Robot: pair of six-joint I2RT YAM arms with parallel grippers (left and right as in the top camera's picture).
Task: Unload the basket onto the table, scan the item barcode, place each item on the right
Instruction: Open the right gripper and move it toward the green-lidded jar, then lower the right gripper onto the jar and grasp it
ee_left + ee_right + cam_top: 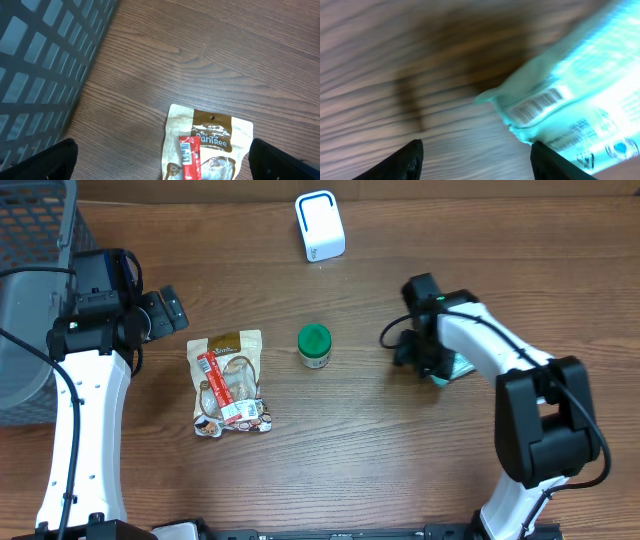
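Note:
A teal packet (456, 367) lies on the table at the right, mostly covered by my right gripper (422, 358) in the overhead view. The right wrist view is blurred. There the packet (580, 95) shows a barcode (540, 104) facing up. My right gripper (477, 167) is open, bare wood lies between its fingers, and its right finger (555, 162) is at the packet's edge. The white scanner (320, 225) stands at the back centre. My left gripper (165, 312) is open and holds nothing. It hovers behind and to the left of a snack pouch (210, 140).
The snack pouch (230, 383), with a red barcoded bar on it, lies left of centre. A green-lidded jar (314, 345) stands in the middle. A grey mesh basket (30, 280) fills the left edge, close behind the left arm, and shows in the left wrist view as the basket (40, 60).

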